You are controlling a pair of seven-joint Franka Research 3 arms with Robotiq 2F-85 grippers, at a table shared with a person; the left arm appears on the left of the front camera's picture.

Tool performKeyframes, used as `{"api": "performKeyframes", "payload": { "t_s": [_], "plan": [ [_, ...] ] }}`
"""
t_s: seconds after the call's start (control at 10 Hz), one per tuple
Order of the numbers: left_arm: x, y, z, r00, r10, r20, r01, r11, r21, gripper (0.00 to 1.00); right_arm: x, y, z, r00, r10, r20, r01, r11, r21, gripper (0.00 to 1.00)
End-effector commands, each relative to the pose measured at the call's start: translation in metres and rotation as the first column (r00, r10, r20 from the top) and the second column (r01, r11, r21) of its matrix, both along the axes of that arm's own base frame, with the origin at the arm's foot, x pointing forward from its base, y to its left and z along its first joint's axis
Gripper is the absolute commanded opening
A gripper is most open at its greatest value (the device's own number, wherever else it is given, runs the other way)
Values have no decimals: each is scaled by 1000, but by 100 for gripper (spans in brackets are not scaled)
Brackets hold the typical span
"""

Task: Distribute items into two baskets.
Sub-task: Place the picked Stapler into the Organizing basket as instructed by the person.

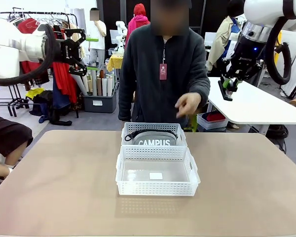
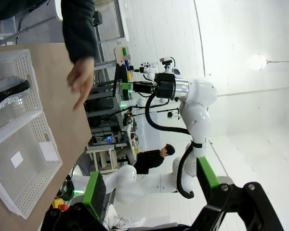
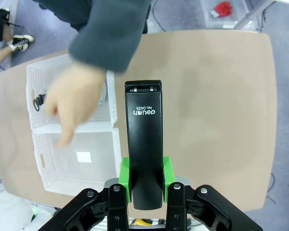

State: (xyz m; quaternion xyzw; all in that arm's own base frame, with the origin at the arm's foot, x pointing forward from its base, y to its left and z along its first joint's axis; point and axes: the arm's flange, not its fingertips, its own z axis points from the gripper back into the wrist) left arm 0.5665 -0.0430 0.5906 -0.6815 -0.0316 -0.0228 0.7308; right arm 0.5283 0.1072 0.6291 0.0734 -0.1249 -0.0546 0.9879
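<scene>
right gripper point(image 3: 144, 185) is up in the air w/ jaws pinching the stapler point(image 3: 143, 144) near its rear end, the rest sticking out past the pads. stapler looks stiff, smooth plastic, prob a bit nose-heavy, so a grip nearer mid-body would slip less. pouch point(image 1: 155, 138) lies in the far basket point(image 1: 129, 129), soft fabric w/ a strap. near basket point(image 1: 156, 187) holds just a white sticker, prob where the stapler goes. both baskets touch, mid tabletop point(image 1: 246, 177). person's hand point(image 1: 188, 104) hovers above the far basket. left gripper point(image 2: 149, 185) is raised off to the side, jaws spread, holding nothing.
</scene>
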Motion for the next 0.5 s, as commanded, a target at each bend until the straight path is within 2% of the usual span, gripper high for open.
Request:
{"api": "performKeyframes", "payload": {
  "t_s": [0.0, 0.4],
  "plan": [
    [-1, 0, 2, 1000, 1, 4, -1, 1000, -3, 100, -1, 0, 2, 1000, -1, 4, 1, 1000, -8, 0],
    [-1, 0, 2, 1000, 1, 4, -1, 1000, -3, 100, -1, 0, 2, 1000, -1, 4, 1, 1000, -8, 0]
  ]
}}
